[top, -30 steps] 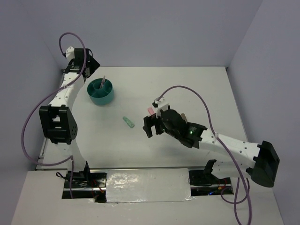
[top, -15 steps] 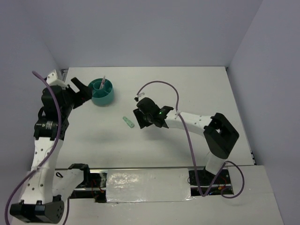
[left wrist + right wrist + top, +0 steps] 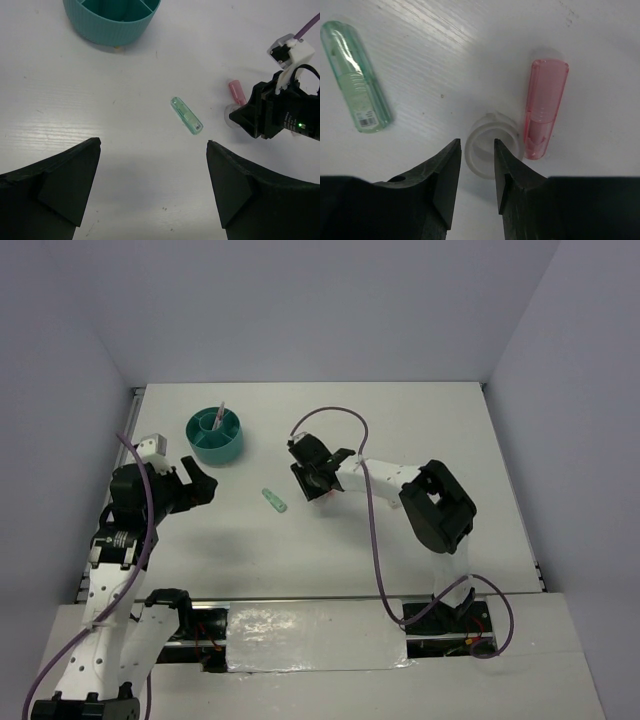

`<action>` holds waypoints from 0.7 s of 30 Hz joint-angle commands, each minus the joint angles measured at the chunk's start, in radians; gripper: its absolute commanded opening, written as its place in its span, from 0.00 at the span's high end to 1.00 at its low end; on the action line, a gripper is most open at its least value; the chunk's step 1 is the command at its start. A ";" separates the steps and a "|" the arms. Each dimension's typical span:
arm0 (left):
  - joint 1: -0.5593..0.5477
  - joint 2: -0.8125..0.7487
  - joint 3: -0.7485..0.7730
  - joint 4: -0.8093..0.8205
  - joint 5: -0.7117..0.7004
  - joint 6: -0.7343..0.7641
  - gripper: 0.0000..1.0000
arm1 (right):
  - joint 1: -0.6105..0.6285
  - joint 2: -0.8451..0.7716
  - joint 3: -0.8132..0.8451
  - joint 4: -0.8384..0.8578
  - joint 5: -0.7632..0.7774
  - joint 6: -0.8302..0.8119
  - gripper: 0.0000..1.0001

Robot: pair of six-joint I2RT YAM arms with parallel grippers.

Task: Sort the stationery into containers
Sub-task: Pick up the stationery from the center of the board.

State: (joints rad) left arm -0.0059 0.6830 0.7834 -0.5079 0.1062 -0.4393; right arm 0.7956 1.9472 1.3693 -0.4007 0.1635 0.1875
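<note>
one round teal organizer (image 3: 214, 454) sits at ten o'clock on the white table (image 3: 450, 440), with one thin pen (image 3: 219, 416) standing in it. three loose items lie near the table's middle: one mint-green block (image 3: 274, 501), one pink block (image 3: 546, 107) and one white tape ring (image 3: 492, 150). the pink block touches the ring at its two o'clock. the mint-green block lies apart at the ring's ten o'clock. the right claw (image 3: 476, 144) is low over the ring, jaws a narrow gap apart, astride its nine o'clock wall, not clamped. the left claw (image 3: 153, 145) hangs at the organizer's six o'clock, jaws spread wide, holding nothing.
</note>
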 commanded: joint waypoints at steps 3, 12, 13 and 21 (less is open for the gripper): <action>0.003 -0.010 0.027 0.046 0.036 0.033 0.01 | -0.012 0.032 0.019 -0.029 -0.015 -0.003 0.61; 0.003 -0.017 0.024 0.046 0.038 0.033 0.01 | -0.015 0.064 -0.009 0.010 -0.097 0.010 0.71; 0.003 -0.017 0.024 0.046 0.038 0.033 0.01 | -0.015 0.059 -0.021 0.014 -0.107 0.012 0.70; 0.003 -0.007 0.024 0.049 0.053 0.036 0.01 | -0.013 0.013 -0.064 0.039 -0.084 0.032 0.54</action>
State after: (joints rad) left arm -0.0059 0.6785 0.7834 -0.5007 0.1364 -0.4206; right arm 0.7826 1.9850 1.3270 -0.3637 0.0677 0.2100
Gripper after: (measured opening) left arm 0.993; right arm 0.442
